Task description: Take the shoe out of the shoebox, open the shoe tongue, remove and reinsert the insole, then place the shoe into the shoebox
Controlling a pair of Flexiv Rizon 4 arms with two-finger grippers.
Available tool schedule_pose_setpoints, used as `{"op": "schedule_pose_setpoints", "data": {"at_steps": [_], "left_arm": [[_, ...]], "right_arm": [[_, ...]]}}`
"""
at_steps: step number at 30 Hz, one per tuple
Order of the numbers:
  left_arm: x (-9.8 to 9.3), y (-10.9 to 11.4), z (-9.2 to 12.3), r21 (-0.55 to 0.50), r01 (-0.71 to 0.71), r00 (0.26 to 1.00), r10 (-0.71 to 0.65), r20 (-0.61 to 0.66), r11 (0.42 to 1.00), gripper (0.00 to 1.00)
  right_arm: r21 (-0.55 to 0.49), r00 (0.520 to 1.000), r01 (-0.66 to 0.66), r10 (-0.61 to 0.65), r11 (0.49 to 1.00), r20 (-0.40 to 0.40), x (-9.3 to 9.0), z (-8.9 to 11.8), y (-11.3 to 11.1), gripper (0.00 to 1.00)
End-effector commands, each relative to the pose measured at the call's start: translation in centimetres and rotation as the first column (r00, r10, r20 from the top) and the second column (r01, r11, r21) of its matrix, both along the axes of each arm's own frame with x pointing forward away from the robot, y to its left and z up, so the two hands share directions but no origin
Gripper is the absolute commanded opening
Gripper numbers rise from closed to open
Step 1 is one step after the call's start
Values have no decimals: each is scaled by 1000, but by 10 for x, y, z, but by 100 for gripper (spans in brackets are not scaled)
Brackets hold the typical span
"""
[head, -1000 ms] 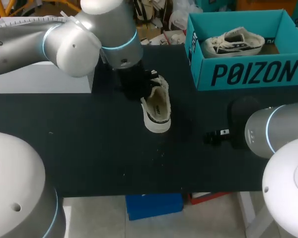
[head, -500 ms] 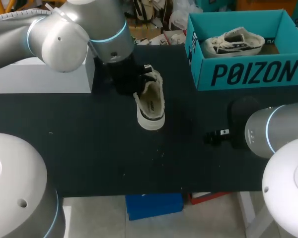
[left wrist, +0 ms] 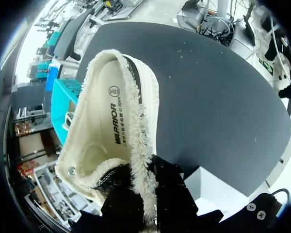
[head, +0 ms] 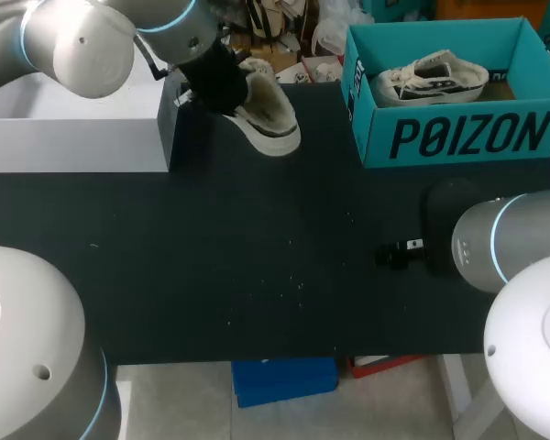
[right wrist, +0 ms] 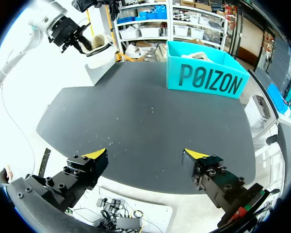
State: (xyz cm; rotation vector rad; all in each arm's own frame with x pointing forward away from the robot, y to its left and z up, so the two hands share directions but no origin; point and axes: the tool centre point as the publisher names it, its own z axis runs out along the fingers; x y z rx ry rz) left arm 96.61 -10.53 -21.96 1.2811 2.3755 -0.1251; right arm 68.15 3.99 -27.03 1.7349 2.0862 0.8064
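A cream low-top shoe (head: 270, 115) with a frayed collar hangs above the table's far side, sole tilted toward the near right. My left gripper (head: 222, 81) is shut on its collar edge. In the left wrist view the shoe (left wrist: 111, 131) points away from the gripper (left wrist: 145, 194), and its printed insole shows inside. The teal shoebox (head: 458, 137) stands at the far right with a second cream shoe (head: 431, 78) lying in it. My right gripper (right wrist: 145, 155) hovers open over the table's right part, nothing between its fingers. From there the teal shoebox (right wrist: 208, 77) and the held shoe (right wrist: 99, 46) are far ahead.
A white open box (head: 73, 142) stands at the far left, right beside the held shoe. The dark rounded shape (head: 447, 213) above the black table is part of my right arm. Small pale crumbs (head: 293, 284) dot the middle of the table.
My left arm has lifted the shoe off the table's middle and carried it back and left, toward the white box, turning it on the way. The right arm has not moved.
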Motion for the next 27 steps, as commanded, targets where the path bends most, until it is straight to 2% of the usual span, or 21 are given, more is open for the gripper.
{"op": "schedule_pose_setpoints", "data": {"at_steps": [1, 6, 10, 21, 24, 27], "left_arm": [[15, 31, 6, -63, -418, 904, 422, 71, 906, 0], [32, 65, 6, -84, -559, 822, 565, 70, 825, 0], [48, 105, 4, -111, -655, 746, 663, 67, 748, 0], [72, 217, 8, -131, -844, 521, 853, 33, 520, 0], [77, 247, 5, -121, -868, 480, 876, 38, 481, 0], [81, 270, -2, -111, -874, 473, 881, 33, 473, 0]], "right_arm": [[0, 1000, 3, -3, 1000, 4, 0, -2, 2, 100], [0, 1000, 3, -3, 1000, 4, 0, -2, 2, 100], [0, 1000, 3, -3, 1000, 4, 0, -2, 2, 100], [0, 1000, 3, -3, 1000, 4, 0, -2, 2, 100], [0, 1000, 3, -3, 1000, 4, 0, -2, 2, 100], [0, 1000, 3, -3, 1000, 4, 0, -2, 2, 100]]}}
